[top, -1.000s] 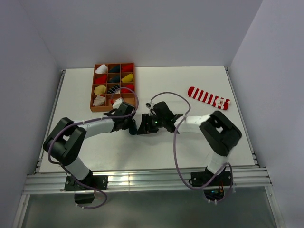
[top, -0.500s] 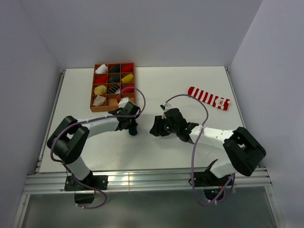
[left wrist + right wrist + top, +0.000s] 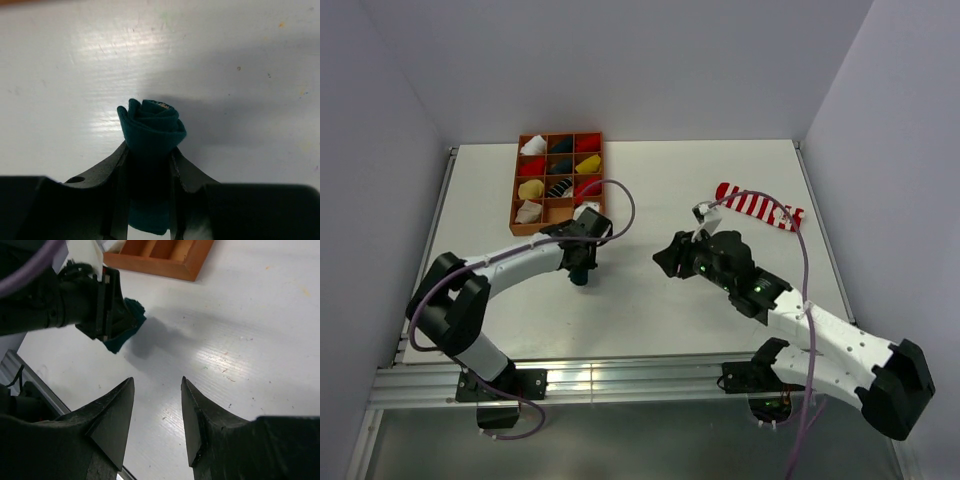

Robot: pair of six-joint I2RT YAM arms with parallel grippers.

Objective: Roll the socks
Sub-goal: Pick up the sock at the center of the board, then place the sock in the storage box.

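A dark green sock (image 3: 152, 130), rolled into a tight bundle, is pinched between the fingers of my left gripper (image 3: 149, 150), just above the white table. From above, that gripper (image 3: 582, 270) points down, left of the table's middle. The right wrist view shows the same green roll (image 3: 131, 322) held in the left fingers (image 3: 107, 305). My right gripper (image 3: 157, 382) is open and holds nothing; it hovers right of the roll (image 3: 667, 263). A red-and-white striped sock (image 3: 760, 206) lies flat at the back right.
An orange wooden organiser tray (image 3: 517, 185) stands at the back left, its compartments holding rolled bundles in red, yellow, white and dark colours. Its corner (image 3: 165, 262) shows in the right wrist view. Grey walls close in three sides, and a metal rail runs along the near edge.
The two grippers were together at the table's middle. My right gripper has drawn away to the right, and its arm has swung out. The left gripper keeps the green roll and has shifted slightly left.
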